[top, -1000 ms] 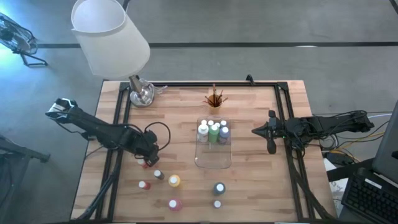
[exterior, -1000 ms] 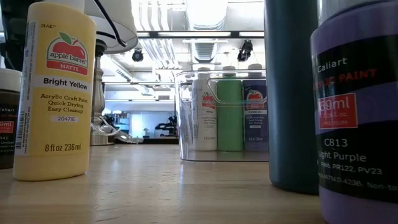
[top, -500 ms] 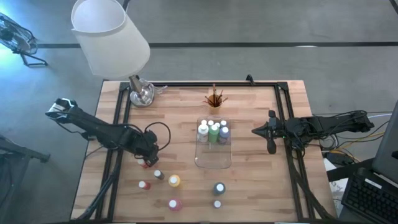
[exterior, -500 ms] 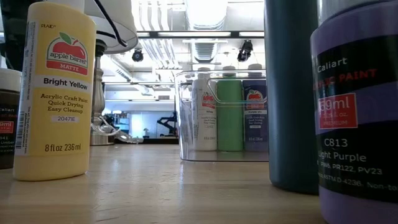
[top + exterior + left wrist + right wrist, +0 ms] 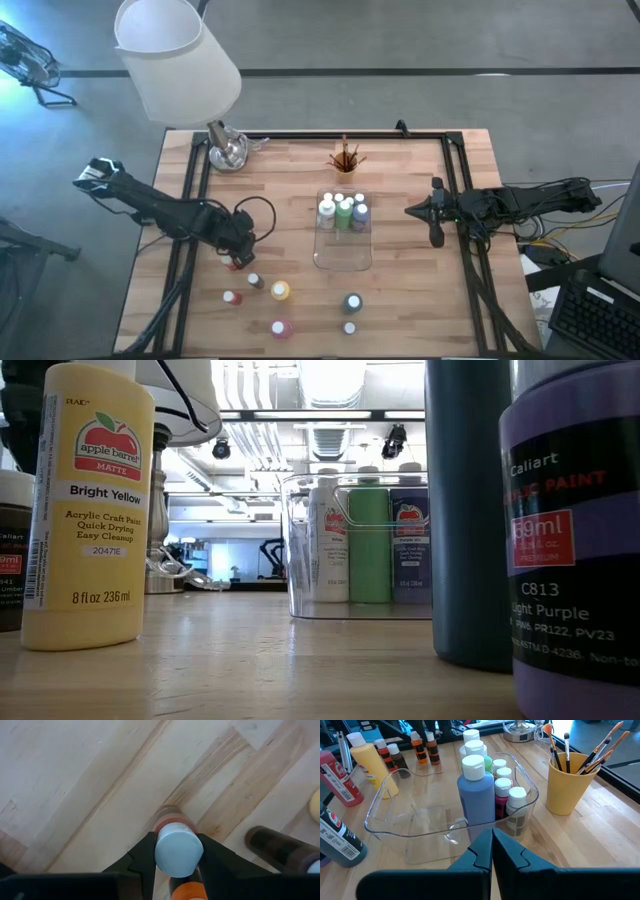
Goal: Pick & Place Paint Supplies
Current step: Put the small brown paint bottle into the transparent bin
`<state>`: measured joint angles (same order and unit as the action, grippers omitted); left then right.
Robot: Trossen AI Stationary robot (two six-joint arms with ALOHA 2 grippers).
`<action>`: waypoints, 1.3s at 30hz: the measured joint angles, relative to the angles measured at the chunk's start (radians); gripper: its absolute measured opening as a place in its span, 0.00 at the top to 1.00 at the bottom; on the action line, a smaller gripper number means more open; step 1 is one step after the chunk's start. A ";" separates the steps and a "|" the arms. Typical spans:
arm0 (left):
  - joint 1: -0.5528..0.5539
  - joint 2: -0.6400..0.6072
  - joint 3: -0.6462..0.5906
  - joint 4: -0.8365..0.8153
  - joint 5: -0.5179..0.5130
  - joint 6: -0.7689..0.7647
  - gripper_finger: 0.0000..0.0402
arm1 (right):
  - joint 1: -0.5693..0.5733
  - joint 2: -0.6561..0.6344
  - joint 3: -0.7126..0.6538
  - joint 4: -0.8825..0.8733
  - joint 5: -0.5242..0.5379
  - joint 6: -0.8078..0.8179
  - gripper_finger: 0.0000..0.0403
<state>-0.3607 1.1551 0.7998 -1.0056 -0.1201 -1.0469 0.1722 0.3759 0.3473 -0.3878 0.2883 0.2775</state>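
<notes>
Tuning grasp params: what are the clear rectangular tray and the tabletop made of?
Clear rectangular tray: looks like hard glossy plastic; see-through walls with bright glints, moulded handle cut-outs. Tabletop: pale wood planks, visible grain and seams, smooth satin finish; possibly a veneer.

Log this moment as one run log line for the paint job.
left gripper: fingers either side of white-capped red bottle | right gripper: shut, empty, facing clear tray | tray: several bottles in

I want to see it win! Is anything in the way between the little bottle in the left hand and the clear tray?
Nothing visible blocks it. The left hand has its fingers around a small white-capped bottle. Bare wood lies between there and the clear tray; the other loose bottles stand nearer the front edge.
</notes>
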 joint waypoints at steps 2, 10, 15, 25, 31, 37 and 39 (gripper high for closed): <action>0.000 0.000 0.009 0.000 0.000 0.007 0.70 | 0.000 0.000 0.000 0.000 0.000 0.000 0.98; 0.001 0.000 0.078 -0.001 -0.019 0.064 0.70 | 0.000 0.000 0.000 0.000 0.000 0.000 0.98; 0.014 0.000 0.149 -0.002 -0.056 0.126 0.70 | 0.000 0.000 0.000 0.000 0.000 0.000 0.98; 0.068 0.001 0.315 0.056 -0.121 0.357 0.70 | 0.000 0.000 0.000 0.000 0.000 0.000 0.98; 0.096 0.005 0.389 0.236 -0.124 0.556 0.70 | 0.000 0.000 0.000 0.000 0.000 0.000 0.98; 0.123 0.077 0.474 0.322 -0.084 0.737 0.70 | 0.000 0.000 0.000 0.000 0.000 0.000 0.98; 0.139 0.119 0.515 0.325 -0.074 0.784 0.70 | 0.000 0.000 0.000 0.000 0.000 0.000 0.98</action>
<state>-0.2222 1.2740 1.3147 -0.6803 -0.1940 -0.2625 0.1724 0.3759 0.3473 -0.3878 0.2882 0.2771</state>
